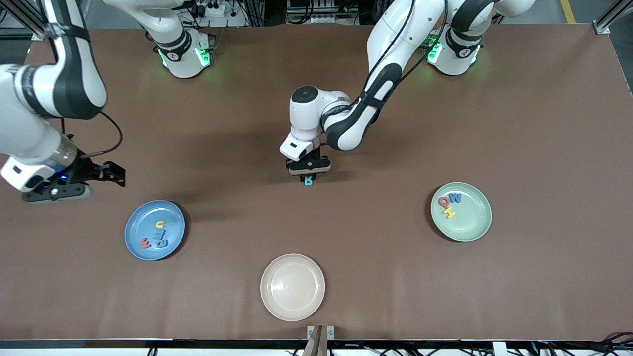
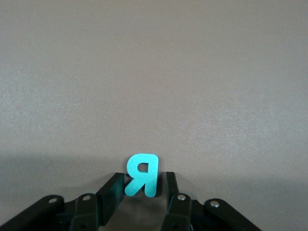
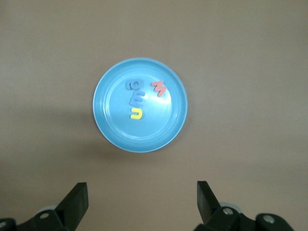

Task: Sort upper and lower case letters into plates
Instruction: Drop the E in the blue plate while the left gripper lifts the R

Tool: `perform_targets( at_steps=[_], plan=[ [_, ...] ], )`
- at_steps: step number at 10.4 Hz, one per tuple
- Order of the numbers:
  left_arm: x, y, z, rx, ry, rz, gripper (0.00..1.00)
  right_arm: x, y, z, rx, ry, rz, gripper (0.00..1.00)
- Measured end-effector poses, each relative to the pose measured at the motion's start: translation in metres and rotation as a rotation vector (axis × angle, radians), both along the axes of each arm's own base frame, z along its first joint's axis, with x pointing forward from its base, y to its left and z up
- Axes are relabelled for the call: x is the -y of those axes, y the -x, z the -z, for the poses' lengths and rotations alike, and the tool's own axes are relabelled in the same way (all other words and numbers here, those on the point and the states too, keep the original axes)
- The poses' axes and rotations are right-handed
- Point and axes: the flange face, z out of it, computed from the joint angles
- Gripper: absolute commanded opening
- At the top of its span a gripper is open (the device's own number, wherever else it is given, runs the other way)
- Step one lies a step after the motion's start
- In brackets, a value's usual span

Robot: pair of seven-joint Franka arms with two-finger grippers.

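- Right pincer hangs with fingers wide apart and nothing between them, over bare bench at the right arm's end, near that bench edge; this arm is moving.
- Blue plate lies just beside the right pincer, nearer the front camera. It holds four letters in a cluster: a yellow u, a blue m, a blue a and a red w.
- Cream plate lies nearest the front camera, near the bench's front edge, with nothing in it.
- Left pincer is over mid-bench, part open around a teal R that lies flat between its fingers.
- Open brown bench lies all round the left pincer, well apart from every plate.
- Green plate lies toward the left arm's end, well apart from the left pincer. It holds a red Q, a blue W and a yellow H, close together near its rim.
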Motion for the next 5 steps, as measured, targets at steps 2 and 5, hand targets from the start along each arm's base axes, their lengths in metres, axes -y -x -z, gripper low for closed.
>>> perform_targets(
  at_steps=[2,5],
  plan=[
    [-0.008,-0.010,-0.001,0.002,-0.006,0.001,0.42,-0.003,0.003,-0.040,0.043,-0.004,0.039,1.00],
    [-0.012,-0.015,-0.001,0.003,-0.007,-0.005,0.42,-0.032,0.011,-0.107,0.035,-0.014,0.077,1.00]
  ],
)
